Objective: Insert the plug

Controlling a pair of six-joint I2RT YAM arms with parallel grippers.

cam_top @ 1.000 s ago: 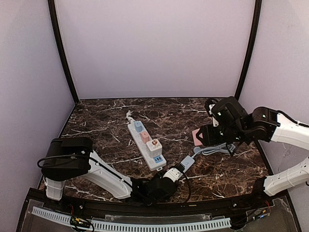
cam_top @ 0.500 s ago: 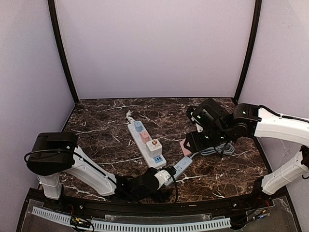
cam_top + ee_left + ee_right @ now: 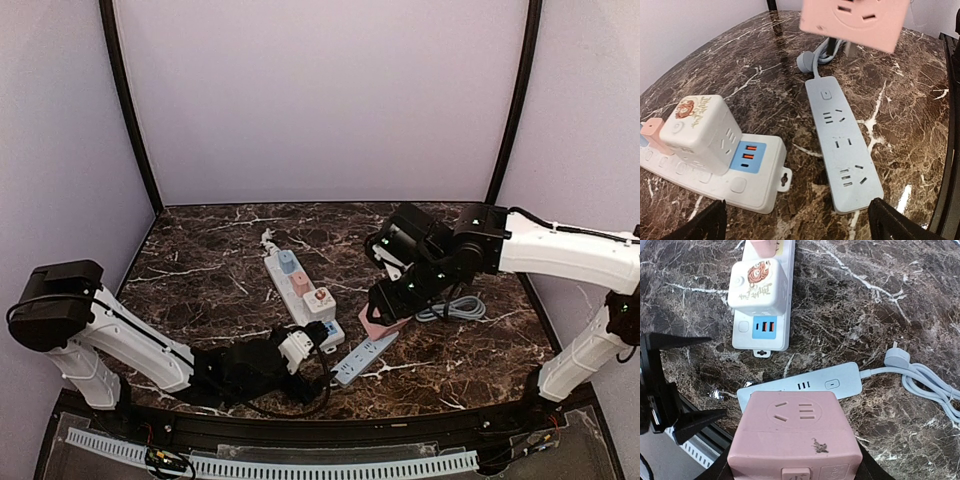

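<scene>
Your right end effector [image 3: 386, 318] is clamped on the pink adapter [image 3: 797, 434], which hangs above the surface, over the cable end of the blue power strip [image 3: 842, 145]. Its socket face points up at the wrist camera; the plug side is turned away, though a prong seems to show under it in the left wrist view.

This looks like the carry-and-align step, and nothing is seated yet. Next you'll likely need to centre the adapter over one socket group on the blue strip, square it to the slots and press straight down.

Your left end effector [image 3: 797, 226] sits low with its fingers spread wide and holding nothing, just short of the strip's near end. From there it could brace the strip, which otherwise lies loose and may slide.

Room is tight on the left. The white power strip [image 3: 762, 322] and its white cube adapter [image 3: 700, 127] lie just beside the blue one. The coiled cable [image 3: 927, 382] trails off right, and the surface [image 3: 200, 270] ends not far past the strip on the near side.
</scene>
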